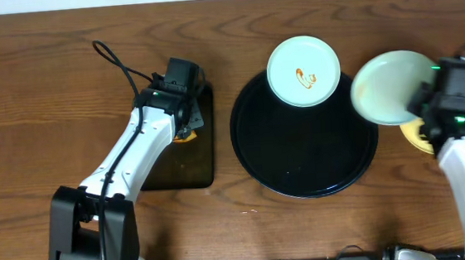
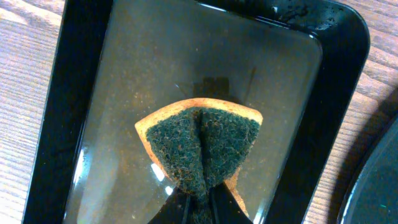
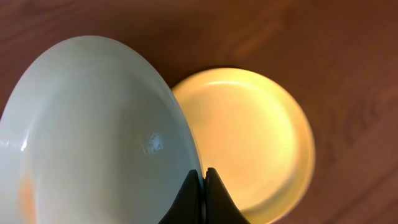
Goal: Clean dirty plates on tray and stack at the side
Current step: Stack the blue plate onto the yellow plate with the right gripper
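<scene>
Of the 3 plates, one mint plate [image 1: 303, 71], which carries 1 orange-brown squiggle, sits at the far edge of the round black tray [image 1: 302, 170], overlapping its rim. The 2nd mint plate [image 3: 93, 137] is tilted and up off the table. The right gripper [image 3: 203, 177] is clamped on its rim, with the plate's edge nipped between the 2 fingers. From overhead it hangs across the tray's right rim, and its visible face has an orange smear. Just beneath it the yellow plate [image 3: 249, 143] lies flat on the wood table [image 3: 348, 50], right of the tray. The left gripper [image 2: 199, 198] is over the rectangular black tray [image 2: 50, 93], left of the round one, pinching a sponge [image 2: 202, 146] — green scouring face up, creased at the grip.
</scene>
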`<state>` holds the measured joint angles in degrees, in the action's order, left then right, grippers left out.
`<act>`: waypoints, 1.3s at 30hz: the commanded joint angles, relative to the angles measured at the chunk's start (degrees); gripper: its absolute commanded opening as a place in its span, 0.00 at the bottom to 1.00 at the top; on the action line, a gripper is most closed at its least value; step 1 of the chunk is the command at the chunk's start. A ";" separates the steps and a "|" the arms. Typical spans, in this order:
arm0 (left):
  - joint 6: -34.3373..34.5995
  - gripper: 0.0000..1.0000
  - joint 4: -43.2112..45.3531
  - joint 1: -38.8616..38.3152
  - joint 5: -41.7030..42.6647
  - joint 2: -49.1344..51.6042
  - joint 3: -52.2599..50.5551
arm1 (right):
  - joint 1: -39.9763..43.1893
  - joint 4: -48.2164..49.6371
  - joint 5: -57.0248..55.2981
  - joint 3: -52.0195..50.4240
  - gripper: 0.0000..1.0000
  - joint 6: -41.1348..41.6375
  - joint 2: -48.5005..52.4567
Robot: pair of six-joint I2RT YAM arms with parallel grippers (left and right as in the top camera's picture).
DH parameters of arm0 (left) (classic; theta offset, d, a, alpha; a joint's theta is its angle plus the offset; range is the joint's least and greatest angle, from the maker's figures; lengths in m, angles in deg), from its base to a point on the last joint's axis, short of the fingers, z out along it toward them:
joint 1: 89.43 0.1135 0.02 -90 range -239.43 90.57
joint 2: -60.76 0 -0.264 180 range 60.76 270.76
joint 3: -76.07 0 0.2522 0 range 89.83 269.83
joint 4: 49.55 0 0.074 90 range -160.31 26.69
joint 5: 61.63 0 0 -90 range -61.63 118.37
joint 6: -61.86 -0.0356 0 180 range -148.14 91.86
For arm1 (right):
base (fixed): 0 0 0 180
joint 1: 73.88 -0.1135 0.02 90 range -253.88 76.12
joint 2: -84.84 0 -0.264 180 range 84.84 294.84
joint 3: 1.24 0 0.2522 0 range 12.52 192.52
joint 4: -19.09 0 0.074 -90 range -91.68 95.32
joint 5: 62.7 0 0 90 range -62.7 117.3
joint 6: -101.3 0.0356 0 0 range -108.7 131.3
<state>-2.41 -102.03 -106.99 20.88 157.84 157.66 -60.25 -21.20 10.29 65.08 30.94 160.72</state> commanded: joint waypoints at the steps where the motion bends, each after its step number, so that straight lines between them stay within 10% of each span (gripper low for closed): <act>1: 0.74 0.08 -0.17 0.20 -0.94 0.07 -0.13 | 7.58 -0.04 7.15 0.94 0.01 3.52 2.75; 11: 0.74 0.08 -0.17 0.20 -0.94 0.07 -0.13 | 17.51 -0.09 10.45 0.94 0.06 3.52 8.55; 17: 0.74 0.08 -0.20 0.20 -0.94 0.07 -0.13 | 17.79 0.46 10.88 0.92 0.40 3.89 8.57; 25: 0.74 0.08 -0.24 0.20 -0.94 0.07 -0.13 | 17.59 1.33 24.76 0.92 0.46 2.45 8.59; 29: 0.74 0.08 -0.24 0.20 -0.94 0.07 -0.13 | 15.76 2.10 29.27 0.92 0.44 -1.77 8.68; 34: 0.76 0.08 -0.50 0.20 -0.94 0.07 -0.13 | 14.19 1.62 27.50 0.90 0.05 -4.07 10.36; 39: 0.76 0.08 -0.98 0.20 -0.94 0.07 -0.13 | 14.12 1.18 27.76 0.90 0.01 -4.07 14.21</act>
<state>-2.41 -102.62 -106.99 20.88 157.84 157.66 -45.50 -19.76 37.17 65.08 28.21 172.59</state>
